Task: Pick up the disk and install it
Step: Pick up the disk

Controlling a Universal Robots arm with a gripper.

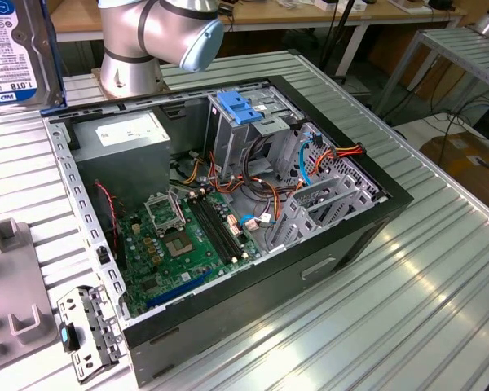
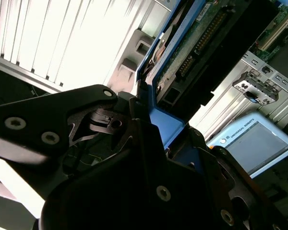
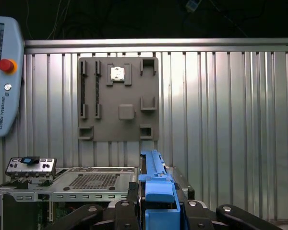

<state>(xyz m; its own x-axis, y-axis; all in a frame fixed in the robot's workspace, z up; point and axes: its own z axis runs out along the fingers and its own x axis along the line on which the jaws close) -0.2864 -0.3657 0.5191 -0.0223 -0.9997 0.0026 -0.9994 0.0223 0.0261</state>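
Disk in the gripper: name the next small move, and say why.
Probably carry the disk, clamped in the gripper, toward the drive cage in the open case: it hangs at the exterior view's left, outside the case, not yet over the cage.

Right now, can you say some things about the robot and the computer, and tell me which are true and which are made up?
1. The gripper is shut on the disk. True.
2. The disk sits inside the computer case. False: it is held up outside the case, at the exterior view's left.
3. The case lies open, with the green motherboard showing. True.
4. The rails around the disk are red. False: they are blue.
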